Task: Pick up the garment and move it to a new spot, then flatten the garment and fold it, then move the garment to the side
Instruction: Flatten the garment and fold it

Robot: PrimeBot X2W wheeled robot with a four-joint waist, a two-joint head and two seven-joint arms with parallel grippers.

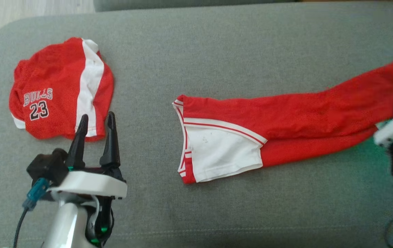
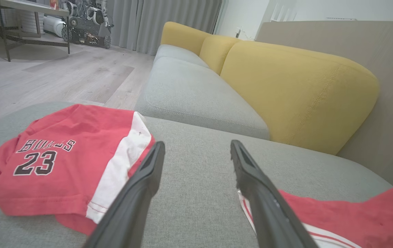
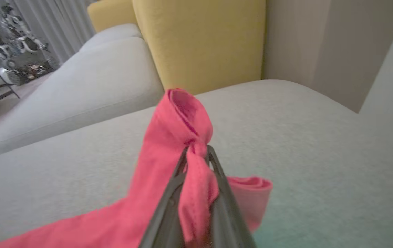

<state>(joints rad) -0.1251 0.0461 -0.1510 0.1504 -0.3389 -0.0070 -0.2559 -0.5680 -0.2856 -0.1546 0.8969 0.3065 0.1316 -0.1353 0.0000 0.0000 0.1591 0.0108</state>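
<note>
My right gripper (image 3: 198, 151) clamps the garment (image 1: 286, 117) at frame right, for lifting. My left gripper (image 1: 96, 125) hovers lower left, fingers wide.

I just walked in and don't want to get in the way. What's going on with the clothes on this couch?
The robot is working on laundry on the grey sofa cushion. Its right gripper has its jaws shut on one end of the long red and white garment, the rest of which lies stretched across the cushion. The left gripper hangs with jaws open, holding nothing, near the edge of a red Bulls 23 garment.
</note>
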